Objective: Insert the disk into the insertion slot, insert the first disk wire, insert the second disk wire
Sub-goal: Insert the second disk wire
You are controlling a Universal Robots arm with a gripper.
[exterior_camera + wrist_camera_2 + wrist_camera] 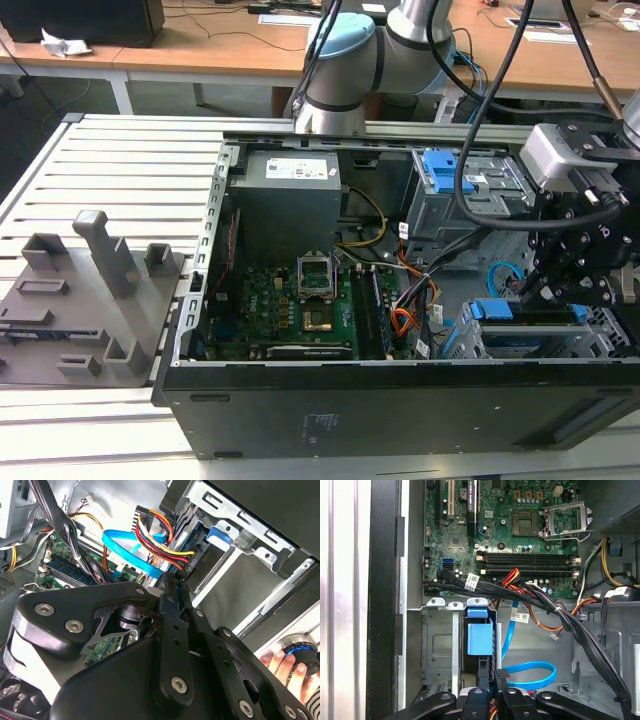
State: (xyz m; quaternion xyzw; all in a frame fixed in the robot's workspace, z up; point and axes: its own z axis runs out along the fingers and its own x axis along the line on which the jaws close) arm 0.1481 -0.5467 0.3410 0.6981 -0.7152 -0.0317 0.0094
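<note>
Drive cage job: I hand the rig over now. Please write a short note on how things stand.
Gripper: shut on the dark plug of the thin light blue looped cable, beside the low silver perforated drive cage.
Done: the disk with the blue tab sits in that cage.
Left: the blue cable's plug seems not yet seated. The end of the thin red-orange wire is hidden, so check it.

No print can be read; labels on the power supply point(290, 170) and cables are illegible.
</note>
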